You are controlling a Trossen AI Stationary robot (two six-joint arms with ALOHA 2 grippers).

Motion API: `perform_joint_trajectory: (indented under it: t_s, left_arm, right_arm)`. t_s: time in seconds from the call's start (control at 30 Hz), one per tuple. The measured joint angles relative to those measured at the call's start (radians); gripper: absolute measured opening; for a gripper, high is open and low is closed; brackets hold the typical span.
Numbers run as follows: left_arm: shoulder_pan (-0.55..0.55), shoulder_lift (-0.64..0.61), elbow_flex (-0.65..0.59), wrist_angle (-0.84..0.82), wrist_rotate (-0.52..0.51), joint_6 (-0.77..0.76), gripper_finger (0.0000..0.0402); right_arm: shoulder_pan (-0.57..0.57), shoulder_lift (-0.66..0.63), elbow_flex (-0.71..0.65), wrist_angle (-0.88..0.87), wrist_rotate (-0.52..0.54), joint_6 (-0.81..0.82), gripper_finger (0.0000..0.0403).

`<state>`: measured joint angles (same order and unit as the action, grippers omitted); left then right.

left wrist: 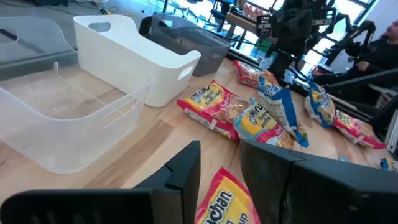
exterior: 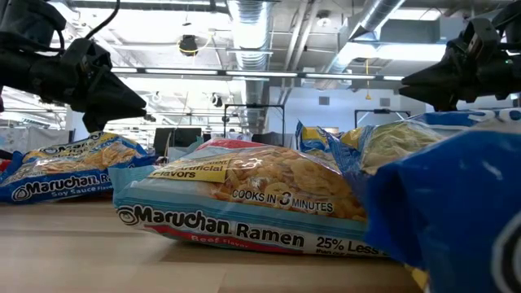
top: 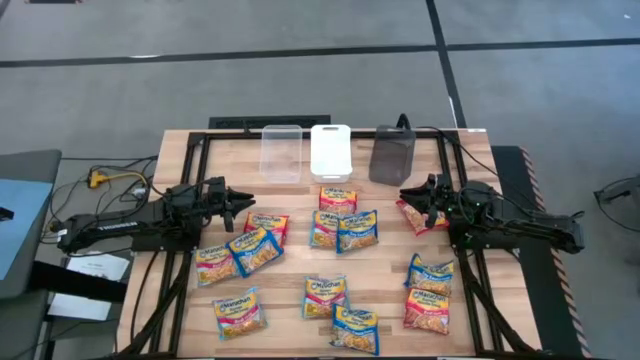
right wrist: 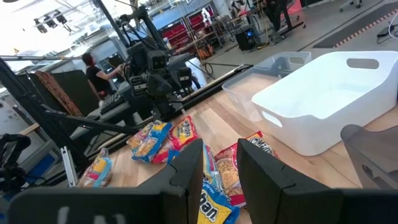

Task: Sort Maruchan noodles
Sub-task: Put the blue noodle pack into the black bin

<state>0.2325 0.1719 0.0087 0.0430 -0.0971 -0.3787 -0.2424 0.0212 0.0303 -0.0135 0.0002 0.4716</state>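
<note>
High view: the Maruchan noodles [top: 340, 228] are seen scattered across the wooden table [top: 290, 295], about a dozen packets, none in a bin. Three bins are lined along the far edge: clear bin [top: 281, 152], white bin [top: 331, 150], dark-grey bin [top: 392, 156]. All three appear empty, so the sort is judged to be at its start.

The left gripper [top: 243, 200] is held near the red-banded packet [top: 268, 226] on the left side; the right gripper [top: 411, 195] is held beside another red-banded packet [top: 418, 215] near the dark-grey bin. In both wrist views the fingers [left wrist: 183, 177] are seen standing apart with a gap between them, nothing clamped; the same is noted for the right fingers [right wrist: 189, 168].

Next move, as judged: a descent over one packet and a closing on its edge is called for, with the flat, slippery plastic allowed for.

The wrist views show the bin interiors and the finger gap, which the overhead view does not. The low view gives packet print but hides the bins.
</note>
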Motion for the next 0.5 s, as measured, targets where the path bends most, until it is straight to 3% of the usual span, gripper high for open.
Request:
perform_joint_trajectory:
  t_s: [0.5]
  left_arm:
    - [0.0,0.0,0.019,0.142,-0.05,-0.128,0.01]
  right_arm:
    - [0.0,0.0,-0.001,0.323,0.0,-0.008,0.0123]
